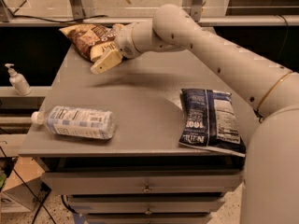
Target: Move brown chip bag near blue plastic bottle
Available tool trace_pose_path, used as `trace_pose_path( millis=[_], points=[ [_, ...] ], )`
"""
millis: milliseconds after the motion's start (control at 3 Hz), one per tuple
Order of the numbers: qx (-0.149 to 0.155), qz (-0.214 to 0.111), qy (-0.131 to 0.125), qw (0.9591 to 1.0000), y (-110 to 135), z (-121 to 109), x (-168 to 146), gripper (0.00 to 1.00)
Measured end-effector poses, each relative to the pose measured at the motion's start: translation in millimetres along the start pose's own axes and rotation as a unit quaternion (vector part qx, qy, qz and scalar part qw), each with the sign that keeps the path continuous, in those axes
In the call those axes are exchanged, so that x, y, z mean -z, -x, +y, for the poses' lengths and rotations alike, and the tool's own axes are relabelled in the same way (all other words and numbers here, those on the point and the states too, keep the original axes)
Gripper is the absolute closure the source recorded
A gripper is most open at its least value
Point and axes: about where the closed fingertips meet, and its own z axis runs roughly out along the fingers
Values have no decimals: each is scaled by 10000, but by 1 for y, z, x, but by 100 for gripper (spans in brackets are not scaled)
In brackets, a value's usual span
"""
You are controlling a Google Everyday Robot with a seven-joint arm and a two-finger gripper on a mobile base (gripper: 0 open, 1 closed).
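Camera looks down across the table (140,101), end effector (101,64) near far edge.

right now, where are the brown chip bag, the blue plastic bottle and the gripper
brown chip bag (85,38): camera view, its dark middle panel
blue plastic bottle (80,122): camera view, its printed label
gripper (100,63): camera view, its tan tip, by the bag's near edge
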Motion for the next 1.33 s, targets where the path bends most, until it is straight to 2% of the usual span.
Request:
trace_pose_path(
  millis=[333,667,1000,1333],
  points=[
    [-137,-41,-3,9999,-3,-7,-15,0],
    [-104,-9,76,9999,-3,-12,-27,0],
    [-11,-12,194,9998,-2,-15,-38,18],
    [164,8,325,9993,0,-18,-45,41]
  ],
)
